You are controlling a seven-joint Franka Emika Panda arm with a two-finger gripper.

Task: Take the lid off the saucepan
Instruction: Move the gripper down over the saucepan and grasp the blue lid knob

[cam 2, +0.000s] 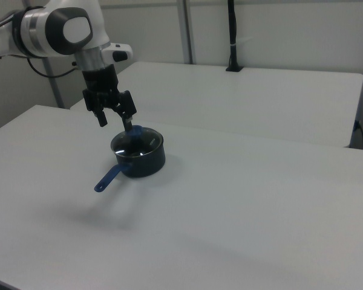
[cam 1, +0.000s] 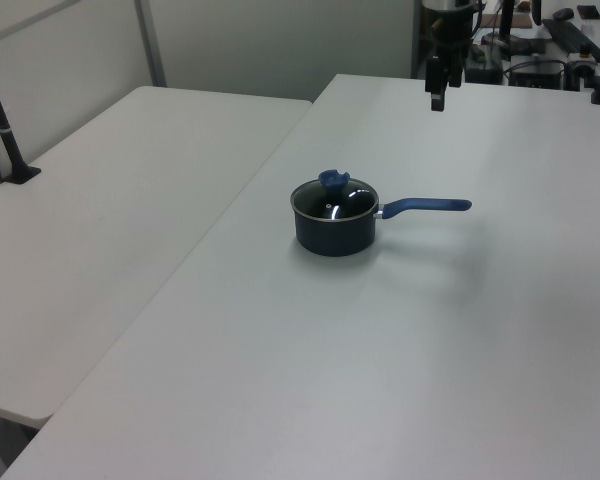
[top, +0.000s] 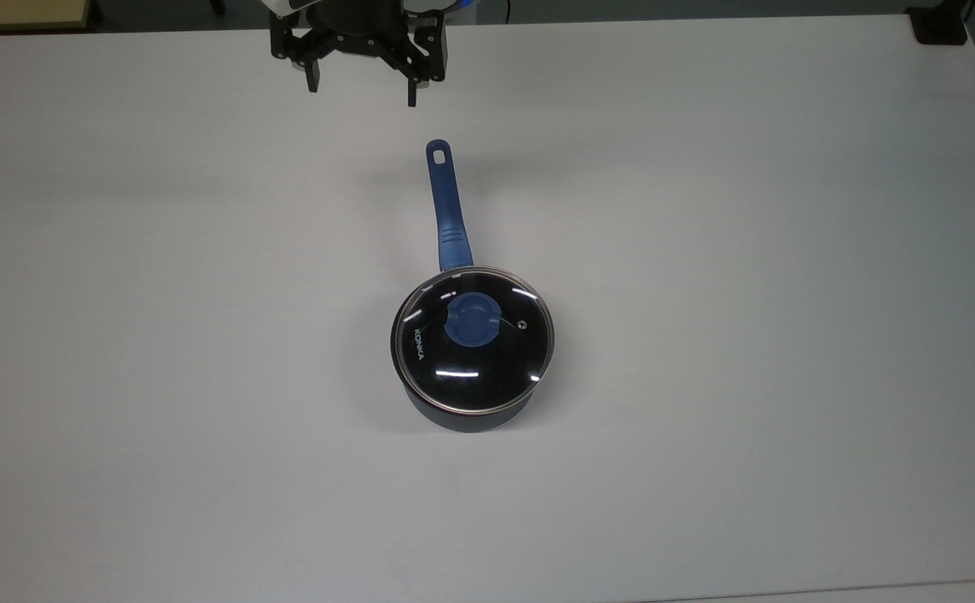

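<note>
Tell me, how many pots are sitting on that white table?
1. The saucepan stands near the middle of the table, with its glass lid on and its blue handle pointing toward the open gripper hanging above the table's far edge.

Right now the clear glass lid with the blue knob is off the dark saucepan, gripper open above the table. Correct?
Not quite. The clear glass lid with the blue knob sits on the dark saucepan, as the top view shows. The gripper is open above the table.

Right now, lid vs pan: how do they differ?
The lid is a flat clear glass disc with a steel rim; the pan is deep, dark and opaque. The lid has a central round knob; the pan has a long side handle. Both grips are blue.
</note>
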